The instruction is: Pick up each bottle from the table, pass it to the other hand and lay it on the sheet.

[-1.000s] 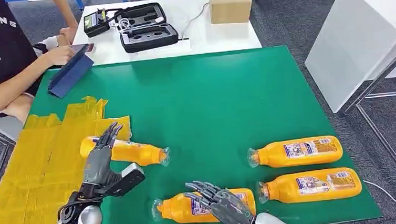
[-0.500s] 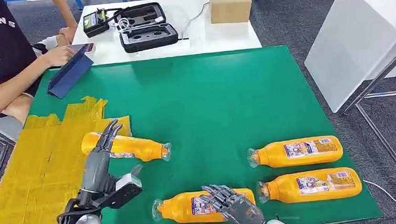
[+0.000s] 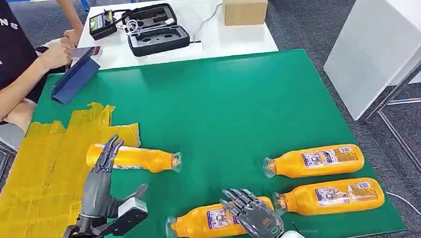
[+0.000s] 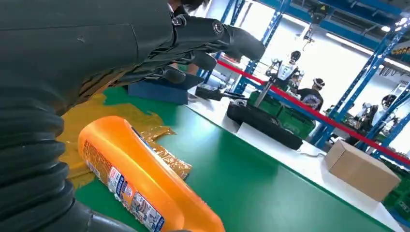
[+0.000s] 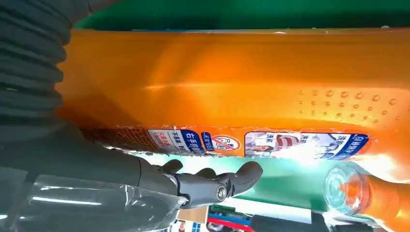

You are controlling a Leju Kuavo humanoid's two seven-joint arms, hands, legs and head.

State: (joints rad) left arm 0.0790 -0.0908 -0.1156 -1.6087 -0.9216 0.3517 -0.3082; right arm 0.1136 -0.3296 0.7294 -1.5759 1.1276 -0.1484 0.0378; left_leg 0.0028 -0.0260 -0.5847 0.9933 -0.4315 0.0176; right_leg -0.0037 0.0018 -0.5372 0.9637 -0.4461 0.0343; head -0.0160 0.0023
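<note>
While over bottle [image 3: 218,220], right hand [image 3: 255,216], perhaps touching.

The head view looks forward and down from high over the near edge of the green table [image 3: 224,107]. The left wrist view sits low and close, facing across the table toward its far edge. The right wrist view is pressed close to a bottle [image 5: 232,82] at the near edge. Head and left wrist views share the bottle [image 3: 135,158] [image 4: 140,183] near the left edge.
</note>
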